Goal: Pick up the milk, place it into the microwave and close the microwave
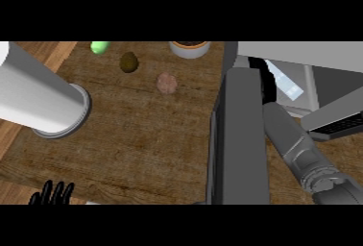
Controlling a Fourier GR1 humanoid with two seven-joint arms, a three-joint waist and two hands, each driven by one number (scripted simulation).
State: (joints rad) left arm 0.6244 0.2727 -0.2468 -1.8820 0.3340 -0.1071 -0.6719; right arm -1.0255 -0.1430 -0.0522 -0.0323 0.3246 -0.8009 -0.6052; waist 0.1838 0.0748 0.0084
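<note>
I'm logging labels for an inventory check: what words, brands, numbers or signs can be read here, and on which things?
None: no readable text shows in the head view.
Microwave door: plain grey, no writing.
Microwave: no readable panel markings.
Milk: mostly hidden behind the door and the right forearm; no label shows.
White cylinder: blank.
Cup at the top edge: blank.

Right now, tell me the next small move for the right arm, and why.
Probably leave the milk in the microwave and draw the right hand back out. The milk looks to be inside, and the forearm reaches past the open door, which cannot shut until the arm clears.
</note>
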